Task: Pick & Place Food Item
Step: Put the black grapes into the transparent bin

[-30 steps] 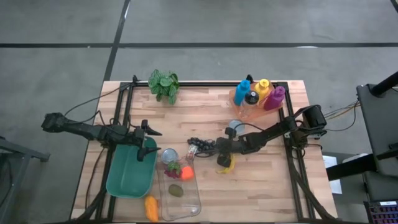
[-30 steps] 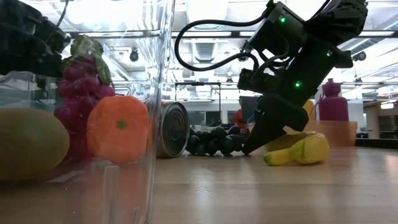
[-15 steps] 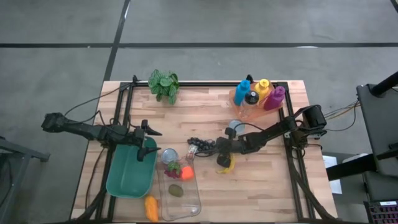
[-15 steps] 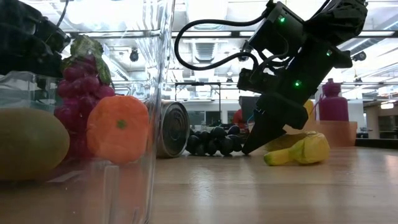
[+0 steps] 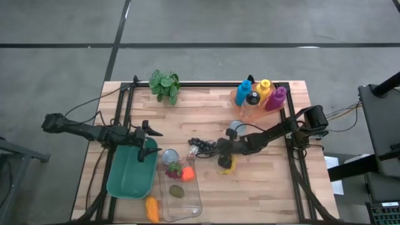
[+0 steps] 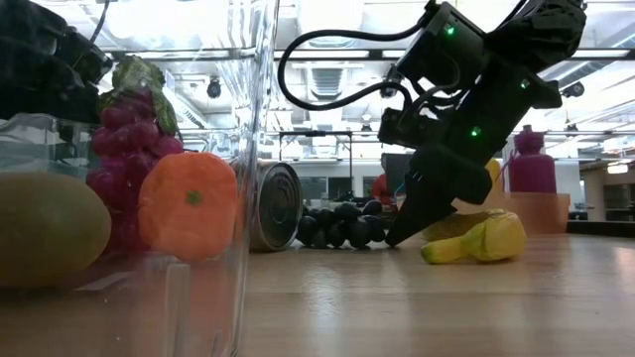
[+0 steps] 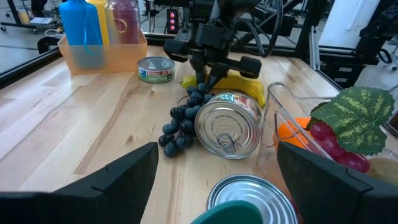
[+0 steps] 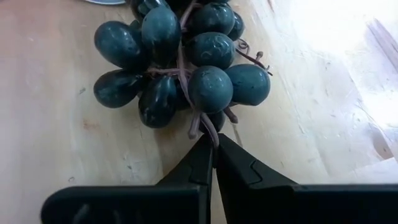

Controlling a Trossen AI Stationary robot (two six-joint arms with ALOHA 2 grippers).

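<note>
My right gripper [image 8: 212, 149] lies at centre frame in the high view, low over the wooden table [image 5: 269, 181]; its two fingers [image 8: 239, 171] are pressed together with no gap, pinching the thin brown stem that trails from the dark grapes [image 8: 180, 59]. The bunch itself lies on the table just ahead of the fingertips, at lower centre in the low view and left of the gripper from above. A can on its side [image 7: 228, 125] touches the bunch on the far side from my gripper, and a banana [image 6: 478, 242] lies just beside the gripper, right of it in the low view. At lower centre of the high view stands a clear container [image 5: 182, 199] holding red grapes, an orange piece and a green fruit; an orange item [image 5: 151, 209] lies just outside its left wall. My left gripper [image 5: 147, 142] waits at left of centre in the high view, fingers spread wide and empty, over the upper edge of the green bin [image 5: 129, 175]. A small flat tin [image 7: 155, 69] and a tray of coloured bottles [image 5: 259, 97] occupy the upper right, a leafy plant [image 5: 164, 85] the upper left of the table.
</note>
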